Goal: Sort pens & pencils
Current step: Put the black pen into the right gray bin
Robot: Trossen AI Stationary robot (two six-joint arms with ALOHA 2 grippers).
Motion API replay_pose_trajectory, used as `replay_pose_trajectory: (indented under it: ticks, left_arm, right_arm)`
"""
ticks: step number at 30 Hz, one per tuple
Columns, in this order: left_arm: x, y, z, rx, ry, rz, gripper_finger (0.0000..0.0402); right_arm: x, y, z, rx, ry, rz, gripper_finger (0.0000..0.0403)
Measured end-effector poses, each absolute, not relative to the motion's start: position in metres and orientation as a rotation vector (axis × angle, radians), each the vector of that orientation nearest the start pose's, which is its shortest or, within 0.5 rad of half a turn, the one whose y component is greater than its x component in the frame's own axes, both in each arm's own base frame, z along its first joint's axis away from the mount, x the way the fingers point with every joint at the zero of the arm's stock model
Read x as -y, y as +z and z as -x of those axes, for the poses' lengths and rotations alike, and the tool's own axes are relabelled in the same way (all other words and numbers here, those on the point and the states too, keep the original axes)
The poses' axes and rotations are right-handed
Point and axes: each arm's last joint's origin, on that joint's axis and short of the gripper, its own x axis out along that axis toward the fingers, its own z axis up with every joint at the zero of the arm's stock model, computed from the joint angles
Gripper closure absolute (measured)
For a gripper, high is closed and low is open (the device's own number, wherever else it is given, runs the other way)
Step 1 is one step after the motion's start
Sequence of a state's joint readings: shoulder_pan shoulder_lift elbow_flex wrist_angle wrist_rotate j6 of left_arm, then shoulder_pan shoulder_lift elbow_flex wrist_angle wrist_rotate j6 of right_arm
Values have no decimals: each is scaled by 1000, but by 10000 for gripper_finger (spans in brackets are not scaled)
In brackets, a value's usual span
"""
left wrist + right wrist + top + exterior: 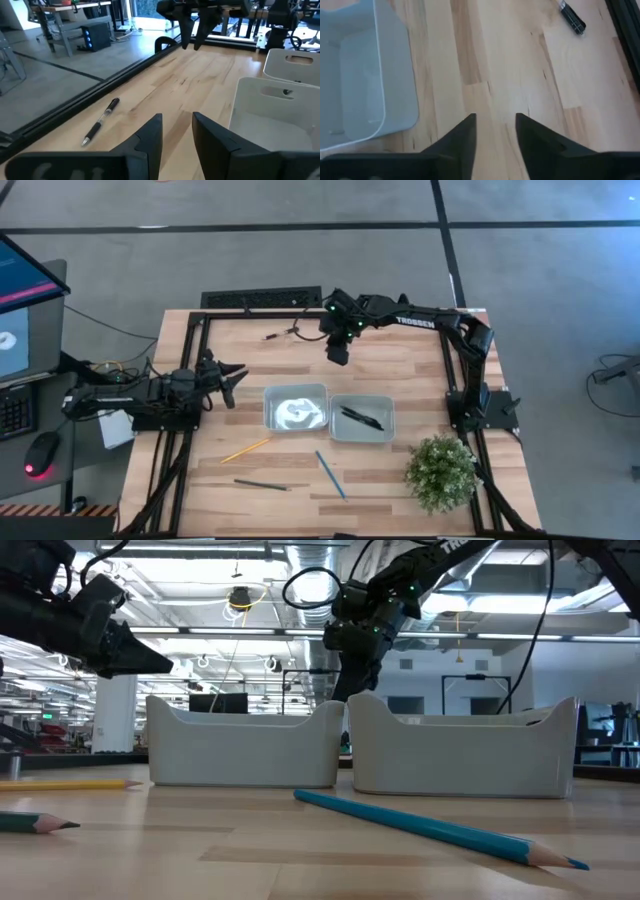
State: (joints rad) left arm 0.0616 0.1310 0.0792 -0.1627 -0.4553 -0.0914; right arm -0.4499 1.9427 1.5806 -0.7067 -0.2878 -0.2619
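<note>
pen (571,17) cut off by the edge, green pencil (35,824) half out of view

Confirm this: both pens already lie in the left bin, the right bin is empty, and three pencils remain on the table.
Wrong bin. In the high view the two black pens lie in the right bin; the left bin holds none. The yellow pencil, blue pencil and dark pencil do remain on the table.
</note>
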Motion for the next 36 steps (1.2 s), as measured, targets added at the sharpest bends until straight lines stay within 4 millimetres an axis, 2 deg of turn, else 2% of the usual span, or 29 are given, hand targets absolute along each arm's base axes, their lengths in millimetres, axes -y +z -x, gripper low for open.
replay_pose_trajectory:
  ticks: [5,9,15,21,25,31,36]
  left_arm:
    - [-18,165,-97,-193,502,49,303]
    - [-17,165,-97,-186,470,94,303]
    - [-17,165,-97,-168,478,169,303]
    - [-17,165,-97,-163,487,189,303]
    - [-17,164,-97,-160,482,204,303]
    - [-17,164,-97,-164,481,189,303]
    - [-19,164,-97,-165,531,157,303]
  right_arm:
    - [165,235,-377,-1016,10,-129,175]
    - [163,232,-372,-1069,44,-112,146]
    - [158,228,-362,-1174,84,-142,143]
    - [157,238,-360,-1097,176,-170,143]
    - [159,250,-351,-1079,158,-168,143]
    - [150,241,-320,-999,64,-187,143]
    - [138,244,-299,-912,-66,-125,143]
